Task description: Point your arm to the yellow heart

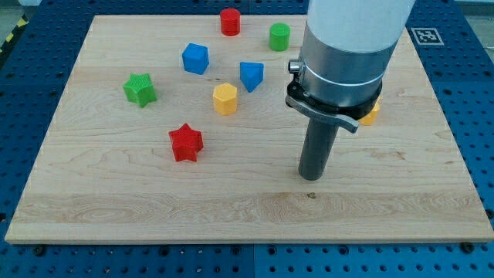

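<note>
My tip (pixel 311 177) rests on the wooden board (pixel 116 201), right of centre. A yellow block (pixel 372 116) peeks out from behind the arm's body on the view's right, up and right of the tip; most of it is hidden and its shape cannot be made out. A yellow hexagon block (pixel 225 99) lies up and left of the tip, well apart from it. The tip touches no block.
A red star (pixel 185 143) lies left of the tip. A green star (pixel 140 89) is at the left. A blue block (pixel 195 59) and a blue triangle block (pixel 251 75) lie near the yellow hexagon. A red cylinder (pixel 230 21) and a green cylinder (pixel 279 35) stand at the top.
</note>
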